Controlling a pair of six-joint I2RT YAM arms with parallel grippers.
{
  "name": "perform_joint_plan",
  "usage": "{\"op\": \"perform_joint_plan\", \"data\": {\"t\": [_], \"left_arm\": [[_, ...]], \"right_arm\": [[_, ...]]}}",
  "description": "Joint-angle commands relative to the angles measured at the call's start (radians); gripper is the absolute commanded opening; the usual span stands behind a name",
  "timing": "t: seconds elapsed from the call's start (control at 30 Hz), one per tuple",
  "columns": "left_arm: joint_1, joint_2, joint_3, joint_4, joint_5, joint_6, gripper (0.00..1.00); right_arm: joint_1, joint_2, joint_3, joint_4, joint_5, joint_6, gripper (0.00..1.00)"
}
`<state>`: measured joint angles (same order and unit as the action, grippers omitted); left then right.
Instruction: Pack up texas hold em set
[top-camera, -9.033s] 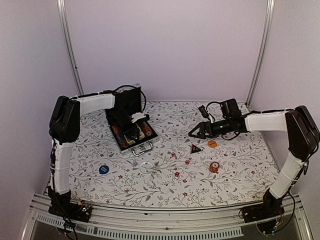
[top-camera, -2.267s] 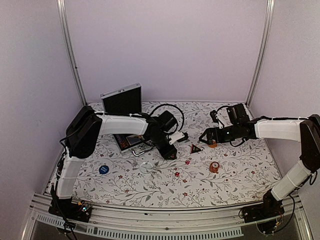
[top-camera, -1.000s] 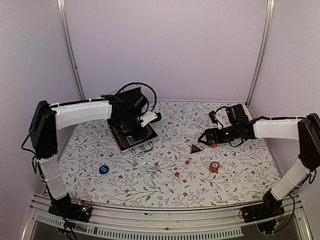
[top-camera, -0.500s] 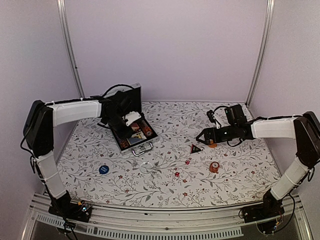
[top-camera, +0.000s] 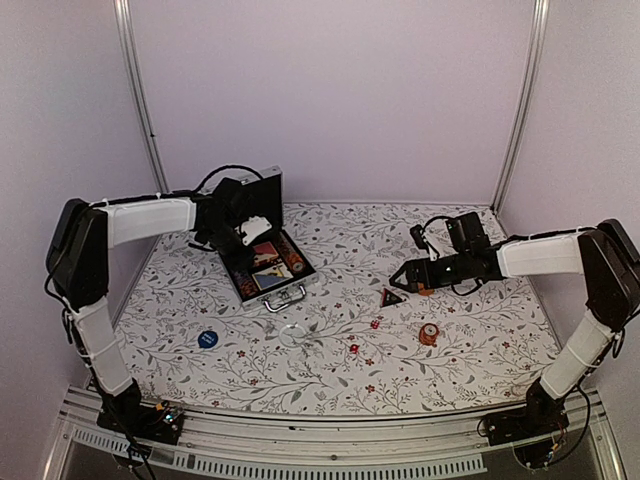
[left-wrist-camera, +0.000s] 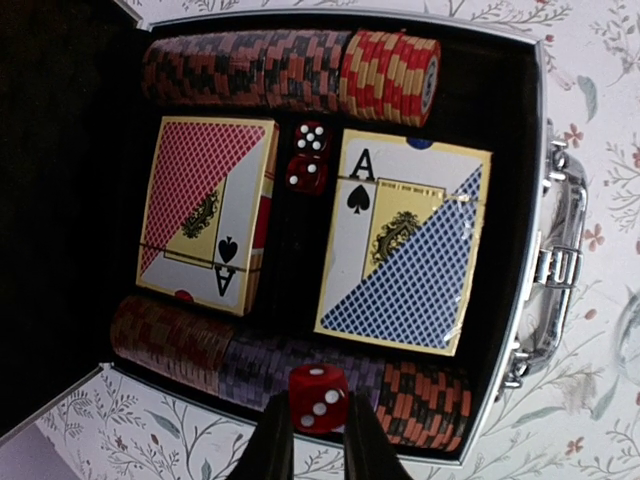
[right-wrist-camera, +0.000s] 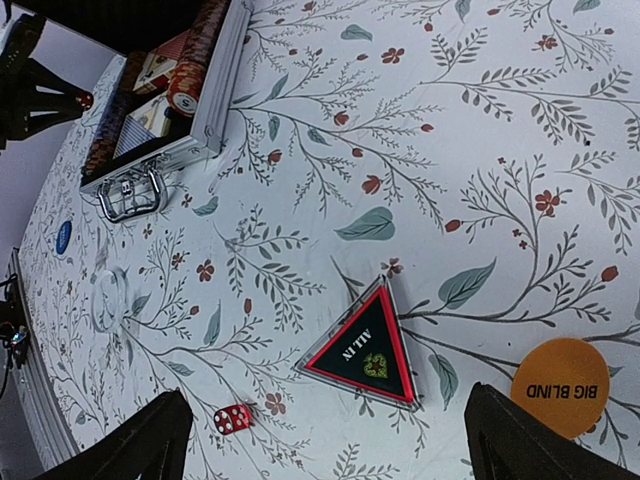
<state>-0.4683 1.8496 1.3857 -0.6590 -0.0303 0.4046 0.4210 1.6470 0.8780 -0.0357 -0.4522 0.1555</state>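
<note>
- Left wrist view: the left tool (left-wrist-camera: 318, 418) is closed on a small red die (left-wrist-camera: 319, 390), pinched between its two fingertips with white pips facing the camera.
- The open silver case (left-wrist-camera: 541, 150) lies directly under and beyond this tool. The held die hangs above the near chip row (left-wrist-camera: 200, 345).
- Farther from the tool, a red-backed deck (left-wrist-camera: 205, 210) and a blue-backed deck (left-wrist-camera: 405, 240) lie side by side in the black lining.
- Two red dice (left-wrist-camera: 307, 155) sit in the slot between the decks, touching each other. The far chip row (left-wrist-camera: 290, 68) lies along the wall beyond them.
- The case handle (left-wrist-camera: 555, 265) sits off to the tool's right, over the floral surface (left-wrist-camera: 600, 100).
- In the top external view, the case lid (top-camera: 262, 185) stands upright just behind the left tool.
- The right tool (right-wrist-camera: 324, 393) is open, its fingers spread wide with nothing between them, low over the surface and well apart from the case.
- Just ahead of this tool lies the triangular "ALL IN" token (right-wrist-camera: 362, 345). The orange "BIG BLIND" token (right-wrist-camera: 560, 388) lies near one finger, and a loose red die (right-wrist-camera: 233, 418) near the other.
- Farther from both tools, a blue round token (top-camera: 207, 338), a clear round token (top-camera: 291, 333), an orange round piece (top-camera: 428, 333) and another red die (top-camera: 353, 348) lie loose on the surface.
</note>
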Motion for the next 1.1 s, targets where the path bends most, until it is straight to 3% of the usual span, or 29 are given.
{"op": "perform_joint_plan", "data": {"t": [0.0,0.43,1.07], "left_arm": [[0.020,0.053,0.048,0.018,0.009,0.028,0.02],[0.041,0.174,0.132,0.005,0.018,0.032,0.03],[0.056,0.232,0.144,-0.004,0.001,0.026,0.07]], "right_arm": [[0.004,0.022,0.035,0.022,-0.012,-0.016,0.99],[0.005,0.025,0.050,-0.008,-0.007,-0.026,0.99],[0.005,0.014,0.060,-0.034,-0.006,-0.033,0.99]]}}
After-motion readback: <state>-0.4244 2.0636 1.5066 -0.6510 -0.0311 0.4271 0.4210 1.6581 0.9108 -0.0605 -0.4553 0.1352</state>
